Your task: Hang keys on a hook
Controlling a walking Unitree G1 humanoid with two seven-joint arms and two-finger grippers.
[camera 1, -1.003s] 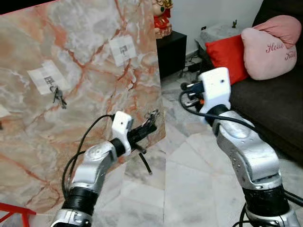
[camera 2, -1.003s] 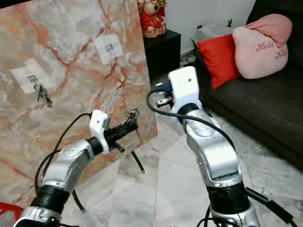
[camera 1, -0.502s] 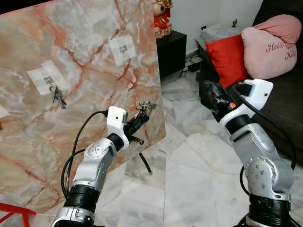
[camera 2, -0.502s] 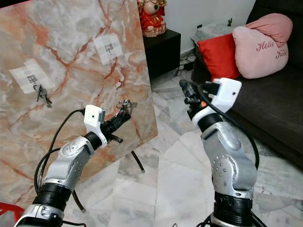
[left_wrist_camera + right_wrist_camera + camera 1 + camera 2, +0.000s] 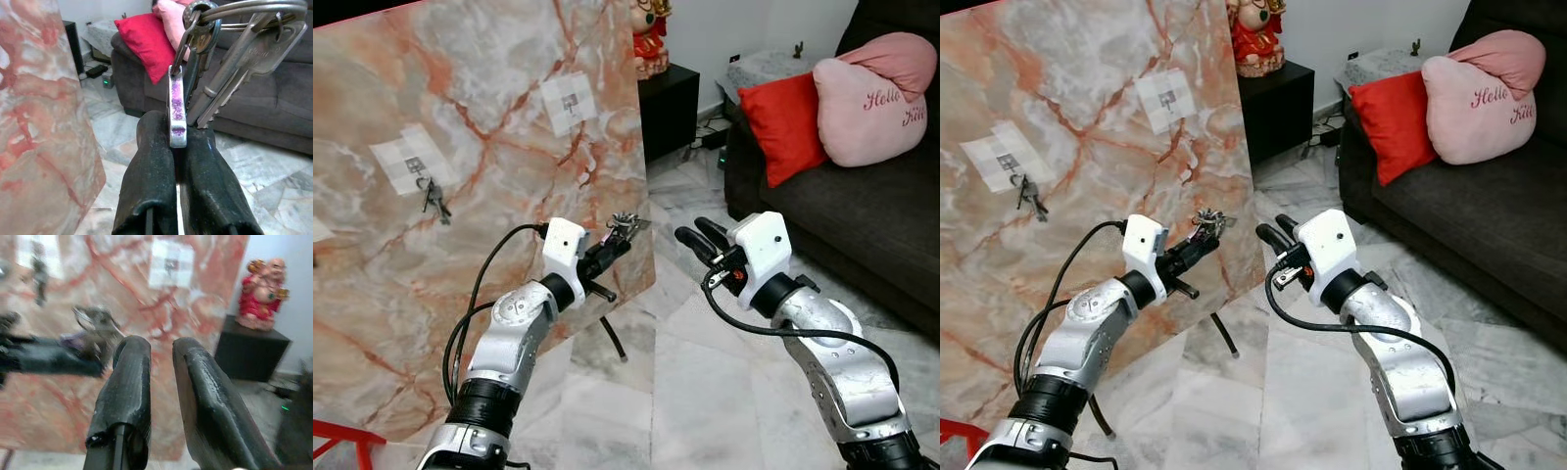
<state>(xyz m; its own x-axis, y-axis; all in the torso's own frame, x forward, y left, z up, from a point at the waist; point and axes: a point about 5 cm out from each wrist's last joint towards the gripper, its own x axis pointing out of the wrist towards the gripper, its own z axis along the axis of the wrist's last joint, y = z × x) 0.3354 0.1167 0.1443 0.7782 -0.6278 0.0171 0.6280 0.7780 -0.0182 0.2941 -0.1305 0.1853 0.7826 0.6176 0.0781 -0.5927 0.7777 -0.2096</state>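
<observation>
Leftmost, another key set [image 5: 433, 199] hangs on a hook under a paper label [image 5: 409, 162] on the marble board [image 5: 489, 117]. Left gripper [image 5: 612, 247], jaws clamped shut on a purple tag, holds the keys [image 5: 627, 224] up by the board's right edge, below a second label [image 5: 569, 102]. Right gripper [image 5: 697, 238], jaws slightly parted and holding nothing, points toward the keys, near but apart.

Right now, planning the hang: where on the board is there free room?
Free: marble board between the hung keys and the upper-right hook. Crowded: the board's right edge, where left gripper holds the keys near right gripper.
</observation>
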